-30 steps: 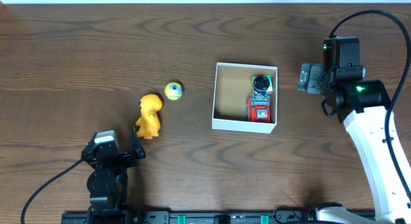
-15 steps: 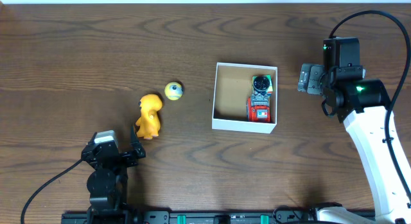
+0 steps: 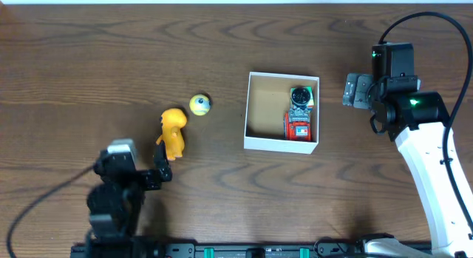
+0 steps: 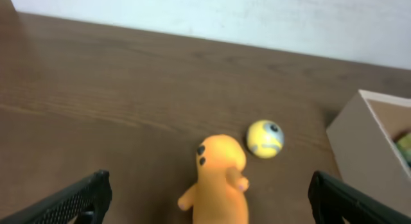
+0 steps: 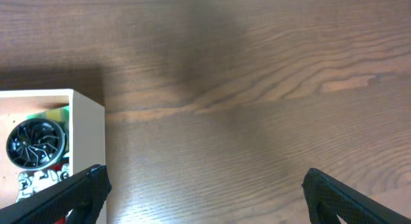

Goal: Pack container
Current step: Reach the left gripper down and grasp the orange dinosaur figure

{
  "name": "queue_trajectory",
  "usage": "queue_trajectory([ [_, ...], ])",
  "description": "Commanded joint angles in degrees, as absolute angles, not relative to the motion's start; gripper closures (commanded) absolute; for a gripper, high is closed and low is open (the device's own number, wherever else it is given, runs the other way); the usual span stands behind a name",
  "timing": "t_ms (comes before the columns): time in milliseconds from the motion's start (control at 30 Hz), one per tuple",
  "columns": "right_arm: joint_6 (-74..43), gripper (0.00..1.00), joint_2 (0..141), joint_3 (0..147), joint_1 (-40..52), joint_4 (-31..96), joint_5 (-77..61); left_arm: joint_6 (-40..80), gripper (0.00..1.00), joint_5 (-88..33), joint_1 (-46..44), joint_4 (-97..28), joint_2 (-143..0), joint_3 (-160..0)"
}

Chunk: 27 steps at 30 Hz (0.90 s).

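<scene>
Left gripper [image 3: 157,171]: hovering well left of the container [image 3: 281,145], fingers spreading wide, gripping nothing. Right gripper [image 5: 202,174]: hanging just right of the container, fingers likewise standing wide apart, holding nothing. Container: sitting on the wooden table [image 3: 74,58], carrying a red toy [image 3: 298,126] and a black round toy [image 3: 301,97] along its right wall, left half showing bare brown floor. Orange figure [image 3: 171,134]: standing left of the container. Yellow ball [image 3: 199,104]: lying left of the container, nearer it than the figure

Orange toy [image 3: 172,132] & yellow ball [image 3: 199,104] L of container [image 3: 260,114], apart
</scene>
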<state>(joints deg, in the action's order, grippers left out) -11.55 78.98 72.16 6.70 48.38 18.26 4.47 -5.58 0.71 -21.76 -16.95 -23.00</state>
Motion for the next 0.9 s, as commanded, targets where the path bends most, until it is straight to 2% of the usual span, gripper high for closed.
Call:
queue_trajectory([
  [0,-12.2,0.01,78.1,72.7,6.3,48.2,19.1,5.0,0.02,-6.8,1.1,-27.6,-31.5,-35.0],
  [233,-12.2,0.01,78.1,72.7,6.3,48.2,19.1,4.8,0.02,-7.0,1.0,-47.0,-64.1,-58.1],
  [367,-12.2,0.01,78.1,72.7,6.3,48.2,19.1,5.2,0.02,-10.4,1.1,-48.1,-75.2,-61.5],
  [567,-12.2,0.01,78.1,72.7,6.3,48.2,19.1,5.2,0.02,-16.1,1.1,-47.7,-83.6,-61.4],
  [733,-12.2,0.01,78.1,72.7,6.3,48.2,19.1,5.2,0.0,-16.0,1.1,-45.1,-87.4,-61.4],
  [867,-12.2,0.01,78.1,72.7,6.3,48.2,19.1,4.5,0.1,-15.8,1.0,-43.1,-88.4,-61.3],
])
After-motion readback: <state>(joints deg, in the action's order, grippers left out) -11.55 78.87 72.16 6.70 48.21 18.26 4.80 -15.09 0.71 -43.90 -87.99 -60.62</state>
